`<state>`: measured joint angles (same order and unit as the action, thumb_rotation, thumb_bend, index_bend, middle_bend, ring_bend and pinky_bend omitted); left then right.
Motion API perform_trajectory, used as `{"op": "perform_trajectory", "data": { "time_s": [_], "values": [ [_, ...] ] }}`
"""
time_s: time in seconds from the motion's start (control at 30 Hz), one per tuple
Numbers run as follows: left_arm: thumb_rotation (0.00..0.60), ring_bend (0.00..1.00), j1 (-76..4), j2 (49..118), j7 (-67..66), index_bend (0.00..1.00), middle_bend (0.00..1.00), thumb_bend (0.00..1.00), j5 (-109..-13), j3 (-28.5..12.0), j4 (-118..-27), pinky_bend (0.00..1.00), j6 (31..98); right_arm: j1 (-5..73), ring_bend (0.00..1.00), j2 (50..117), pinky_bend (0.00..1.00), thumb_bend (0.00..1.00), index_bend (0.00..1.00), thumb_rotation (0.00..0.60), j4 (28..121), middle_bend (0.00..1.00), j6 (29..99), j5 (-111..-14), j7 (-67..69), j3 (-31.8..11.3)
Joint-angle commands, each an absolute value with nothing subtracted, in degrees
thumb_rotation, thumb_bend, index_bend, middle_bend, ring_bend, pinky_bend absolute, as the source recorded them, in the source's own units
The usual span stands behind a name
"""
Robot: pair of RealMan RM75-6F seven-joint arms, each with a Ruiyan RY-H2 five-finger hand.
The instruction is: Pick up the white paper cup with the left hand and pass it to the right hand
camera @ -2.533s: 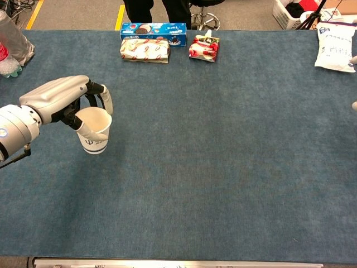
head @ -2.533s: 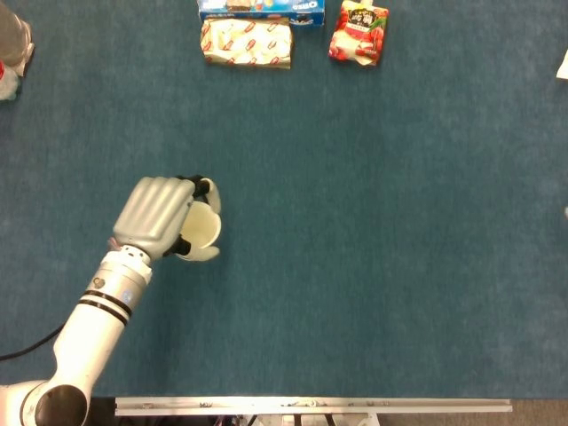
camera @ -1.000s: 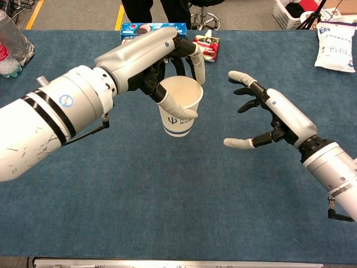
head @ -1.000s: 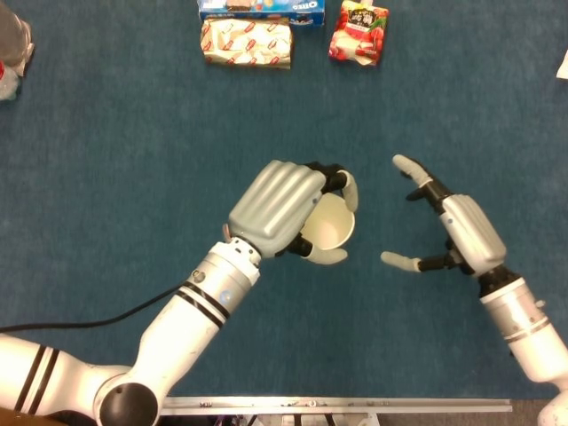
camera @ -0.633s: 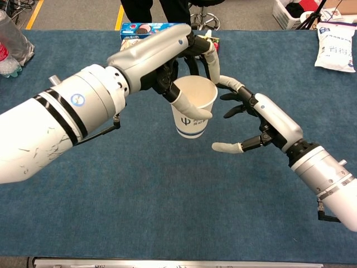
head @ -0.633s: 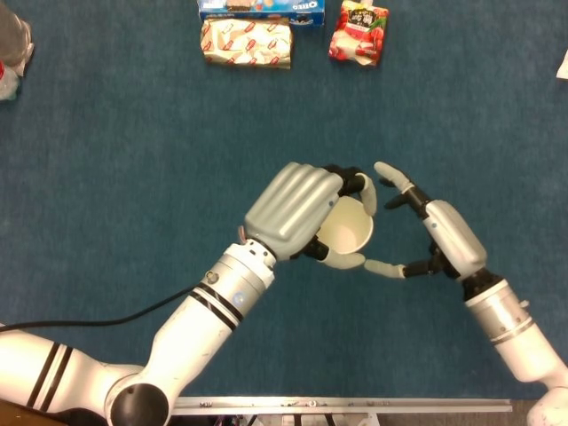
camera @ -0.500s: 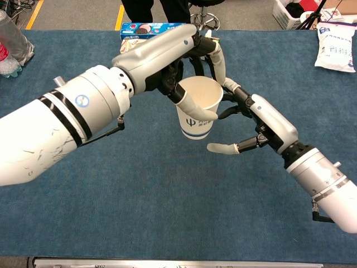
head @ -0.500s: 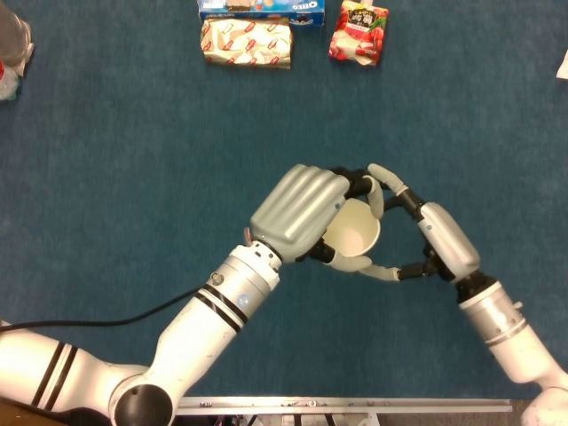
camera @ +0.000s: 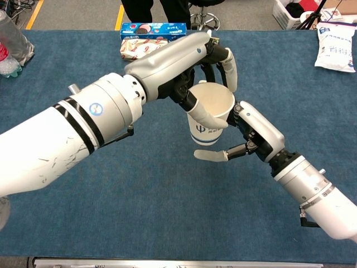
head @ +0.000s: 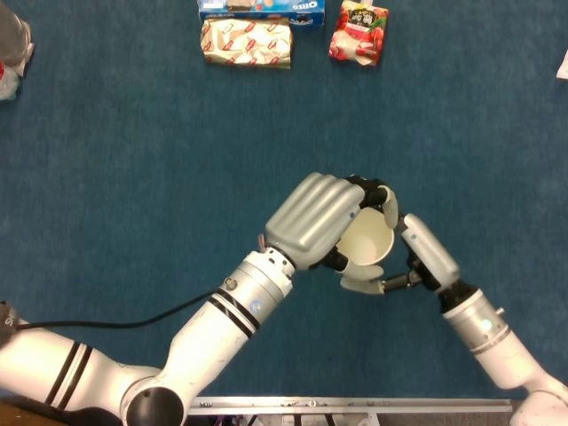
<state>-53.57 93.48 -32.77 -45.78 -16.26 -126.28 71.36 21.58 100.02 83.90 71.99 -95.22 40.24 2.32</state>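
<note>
— Blue carpet-like cloth covers the whole table [head: 133, 160], right? What sits on it?

— Along the top edge of the head view, a blue biscuit box [head: 261, 9], a patterned snack pack [head: 246, 43] just below it, and a red pouch [head: 358, 34] to the right. In the chest view a white bag [camera: 336, 47] lies at the upper right, and a clear plastic bottle [camera: 12, 39] at the upper left.

— And where is the white paper cup [camera: 211, 117]?

— Near the middle of both views, upright, mouth open upward, lifted clear of the cloth. A blue band and a small mark show on its lower wall in the chest view.

— Who has hold of it?

— The left hand [head: 312, 220] is clasped around it. From above, its grey back covers the cup's left side; in the chest view one finger lies across the cup's front wall and others curl over the far rim.

— And the right hand [camera: 252, 134]?

— It is up against the cup's right side, coming in from the lower right of the frame. One of its fingers [camera: 210, 155] stretches past the cup's near side, straight and apart from the rest. Its palm is pressed close to the cup wall. Whether it has truly clamped on the cup, I cannot tell; the far side of that hand is hidden behind the cup.
</note>
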Motion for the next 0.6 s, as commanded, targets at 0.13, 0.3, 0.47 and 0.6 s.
{"op": "perform_trajectory", "data": {
  "time_s": [0.13, 0.3, 0.47, 0.6],
  "values": [
    [0.6, 0.42, -53.9, 94.1, -32.6, 0.47, 0.41, 0.0, -45.9, -16.0, -125.6, 0.69, 71.6, 22.3, 0.14, 98.6, 0.3, 0.0, 0.0, 0.6, 85.3, 0.08, 71.3, -96.0, 41.0, 3.6],
    [0.6, 0.42, -54.3, 94.7, -32.5, 0.47, 0.41, 0.0, -45.9, -15.8, -125.3, 0.69, 71.4, 22.6, 0.14, 99.1, 0.3, 0.0, 0.0, 0.6, 85.1, 0.08, 71.0, -95.5, 41.4, 3.5],
    [0.6, 0.42, -54.7, 95.5, -32.3, 0.47, 0.41, 0.0, -45.9, -15.8, -125.2, 0.69, 71.2, 22.6, 0.14, 100.4, 0.3, 0.0, 0.0, 0.6, 84.7, 0.09, 71.5, -94.7, 41.9, 2.8],
    [0.6, 0.42, -54.9, 95.9, -32.0, 0.47, 0.41, 0.0, -46.0, -15.8, -125.2, 0.69, 71.1, 22.5, 0.14, 101.3, 0.3, 0.0, 0.0, 0.6, 84.4, 0.13, 71.9, -94.4, 42.9, 2.7]
  ]
}}
